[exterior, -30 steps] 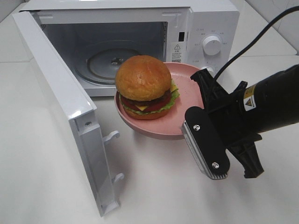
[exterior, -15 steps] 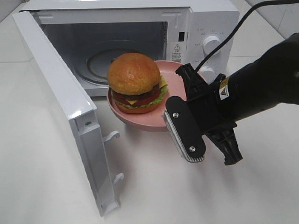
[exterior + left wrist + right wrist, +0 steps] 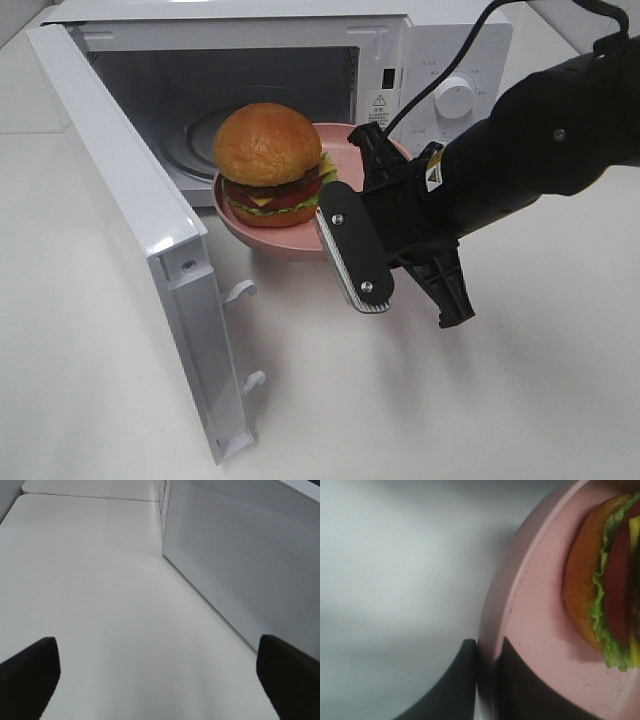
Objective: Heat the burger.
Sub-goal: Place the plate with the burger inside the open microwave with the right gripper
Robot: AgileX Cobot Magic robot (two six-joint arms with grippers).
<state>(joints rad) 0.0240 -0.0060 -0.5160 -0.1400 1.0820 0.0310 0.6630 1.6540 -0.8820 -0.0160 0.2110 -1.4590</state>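
One pincer (image 3: 487,642) (the right) clamps the pink plate (image 3: 262,243), burger (image 3: 268,160) just beyond its tips — a tilt could slide it off.

The right gripper (image 3: 335,215), clamped on the rim of the pink plate (image 3: 290,243), has moved closer to the microwave (image 3: 440,40). The burger (image 3: 268,165) ahead of its fingertips now sits at the mouth of the open cavity, hiding more of the glass turntable (image 3: 195,140).
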